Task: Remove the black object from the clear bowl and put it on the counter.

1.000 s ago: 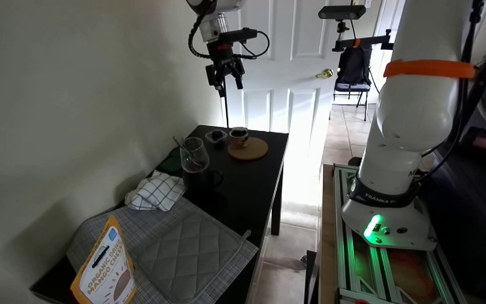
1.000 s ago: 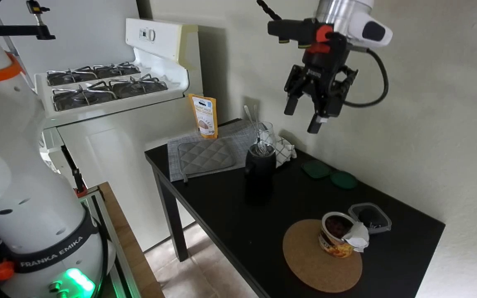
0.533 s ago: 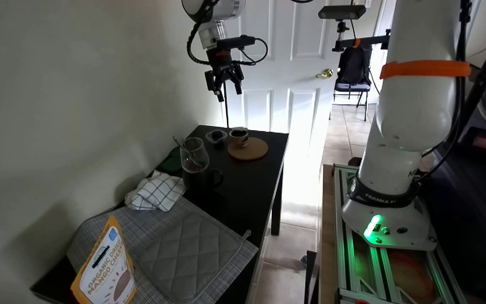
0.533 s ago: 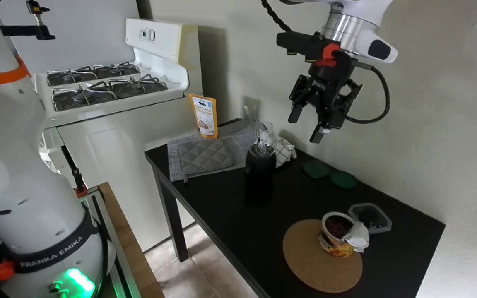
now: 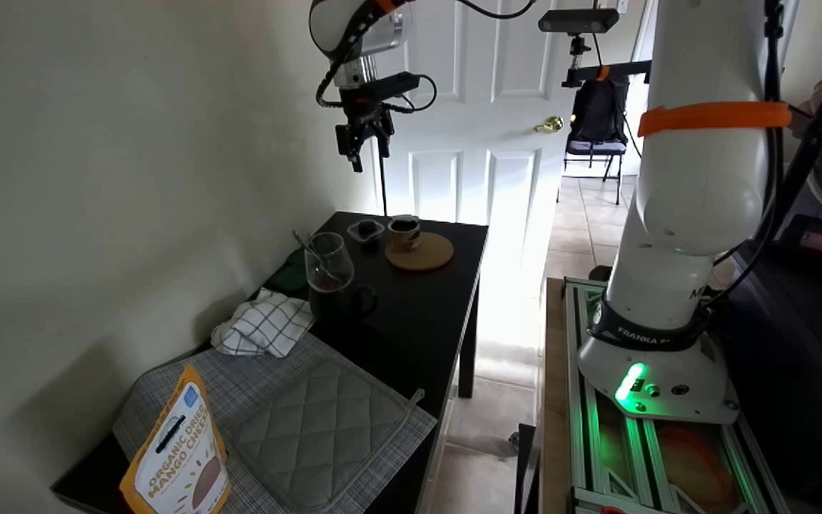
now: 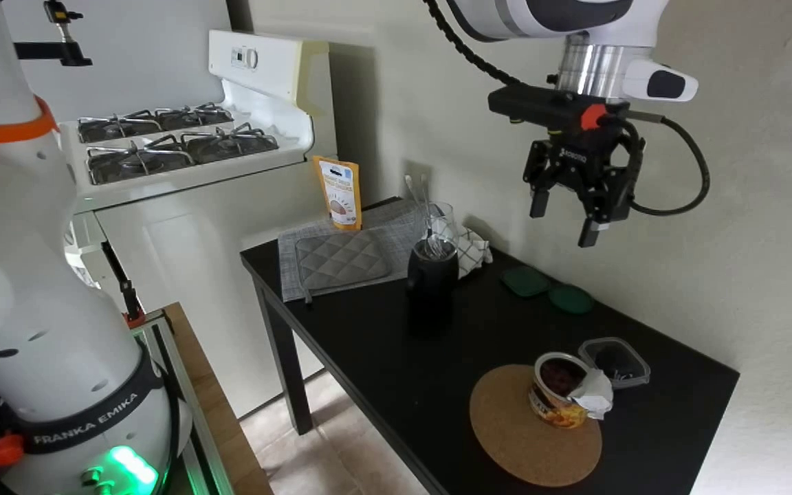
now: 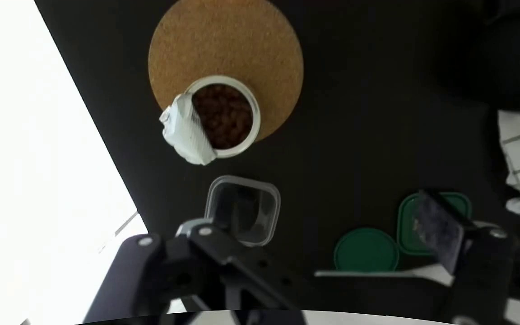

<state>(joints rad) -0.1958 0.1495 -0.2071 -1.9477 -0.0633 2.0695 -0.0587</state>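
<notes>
The jaws hung spread above the table [image 6: 368,337], while the black object [image 6: 612,358] sat in the clear plastic container [image 6: 633,379], near 2 table edges and just beside the opened tub [image 6: 555,405]; a wide stretch of table ran between cork disc [image 6: 526,447] and black mug [image 6: 432,276]

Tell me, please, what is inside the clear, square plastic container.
A black object sits inside the container, its shape unclear. In the wrist view, the black tool covers one corner; anything beneath the object is hidden.
</notes>
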